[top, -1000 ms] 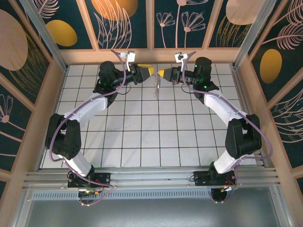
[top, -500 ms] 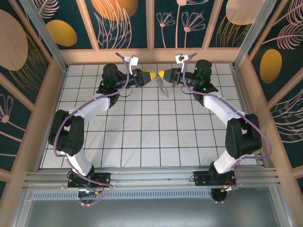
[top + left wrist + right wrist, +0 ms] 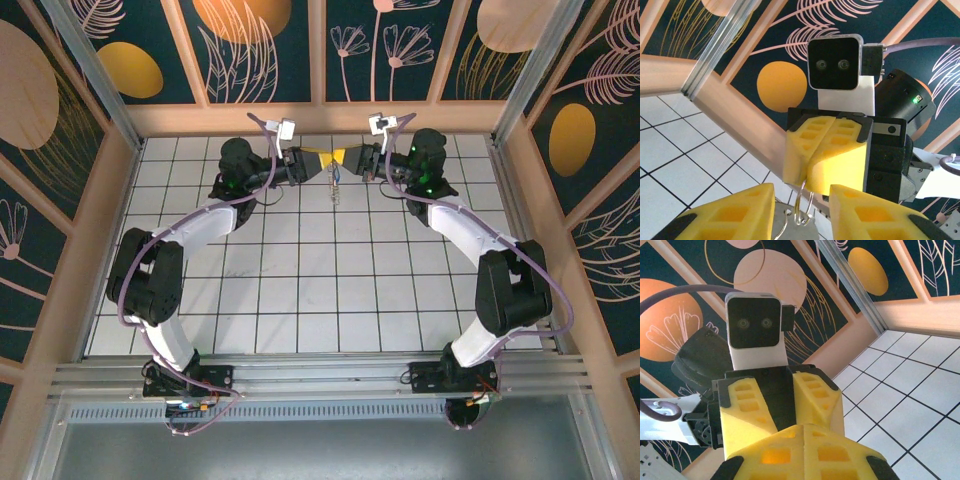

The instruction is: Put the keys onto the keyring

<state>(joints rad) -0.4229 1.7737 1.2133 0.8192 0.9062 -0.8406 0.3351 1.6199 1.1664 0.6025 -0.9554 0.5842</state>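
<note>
Keyring (image 3: 335,187) is hanging at upper centre of the overhead frame, its metal rings (image 3: 801,202) being pinched by the fully closed right hand (image 3: 345,156), evidently presenting them to the left hand (image 3: 318,158), whose fingers (image 3: 725,212) are standing partly apart either side, gripping nothing yet.

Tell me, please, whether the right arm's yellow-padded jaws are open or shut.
Shut: the right jaws' yellow pads press together without a gap, pinching the small silvery metal rings hanging below.
</note>
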